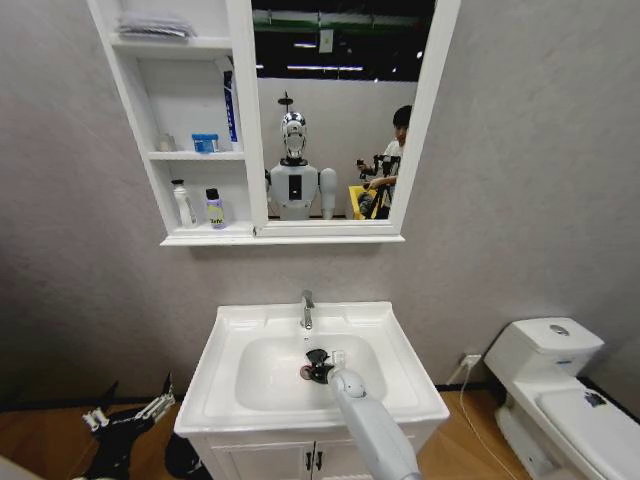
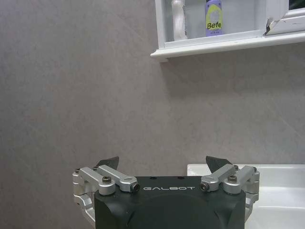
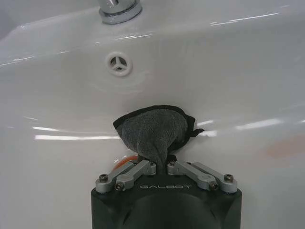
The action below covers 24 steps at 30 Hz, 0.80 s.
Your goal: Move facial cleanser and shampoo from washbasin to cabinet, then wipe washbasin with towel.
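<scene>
Right gripper (image 3: 164,164) – fingers clamped on towel (image 3: 155,133), pressed into washbasin (image 1: 225,345) bowl; left gripper (image 2: 162,164) low beside the washbasin – fingers apart.

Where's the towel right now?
Head view: the towel is in the washbasin bowl, pinched by the right gripper, below the tap.

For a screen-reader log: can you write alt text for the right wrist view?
The right pincer is shut on a dark grey towel, pressing it against the inner wall of the white washbasin. Beyond the towel are a round overflow hole and the base of the chrome tap.
</scene>
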{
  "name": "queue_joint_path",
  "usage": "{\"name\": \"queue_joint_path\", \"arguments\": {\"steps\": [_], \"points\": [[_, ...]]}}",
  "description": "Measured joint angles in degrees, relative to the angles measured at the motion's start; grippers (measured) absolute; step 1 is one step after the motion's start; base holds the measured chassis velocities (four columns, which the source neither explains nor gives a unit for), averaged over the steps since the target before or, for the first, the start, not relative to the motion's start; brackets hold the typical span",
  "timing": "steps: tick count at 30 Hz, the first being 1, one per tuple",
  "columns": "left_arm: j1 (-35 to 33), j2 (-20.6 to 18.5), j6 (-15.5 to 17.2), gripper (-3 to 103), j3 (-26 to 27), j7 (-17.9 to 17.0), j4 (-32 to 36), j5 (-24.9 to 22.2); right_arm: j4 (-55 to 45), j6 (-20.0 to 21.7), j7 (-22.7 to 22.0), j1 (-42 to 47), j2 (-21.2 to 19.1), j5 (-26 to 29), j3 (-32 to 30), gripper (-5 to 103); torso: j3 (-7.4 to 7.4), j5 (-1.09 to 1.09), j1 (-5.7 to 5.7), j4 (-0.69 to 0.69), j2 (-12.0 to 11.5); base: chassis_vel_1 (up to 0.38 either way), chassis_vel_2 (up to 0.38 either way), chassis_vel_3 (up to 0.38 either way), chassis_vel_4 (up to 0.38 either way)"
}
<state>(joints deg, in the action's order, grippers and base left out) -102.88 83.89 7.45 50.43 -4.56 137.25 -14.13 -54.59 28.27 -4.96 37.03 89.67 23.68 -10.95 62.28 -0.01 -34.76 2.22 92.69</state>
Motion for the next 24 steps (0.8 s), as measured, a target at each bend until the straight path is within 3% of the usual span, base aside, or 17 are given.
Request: {"name": "queue_joint_path", "arguments": {"steps": [5, 24], "points": [[0.0, 0.0, 0.0, 100, 0.0, 0.0, 0.0, 0.0, 1.95, -0.09, 0.65, -0.61, 2.36, -0.12, -0.14, 5, 0.0, 0.0, 0.0, 0.03, 0.0, 0.0, 0.0, 0.0, 0.0], [0.0, 0.0, 0.0, 100, 0.0, 0.0, 0.0, 0.0, 1.71, -2.16, 1.95, -0.33, 2.34, -3.28, -1.3, 5, 0.03, 0.04, -0.02, -0.07, -0.03, 0.0, 0.0, 0.0, 0.0]]}}
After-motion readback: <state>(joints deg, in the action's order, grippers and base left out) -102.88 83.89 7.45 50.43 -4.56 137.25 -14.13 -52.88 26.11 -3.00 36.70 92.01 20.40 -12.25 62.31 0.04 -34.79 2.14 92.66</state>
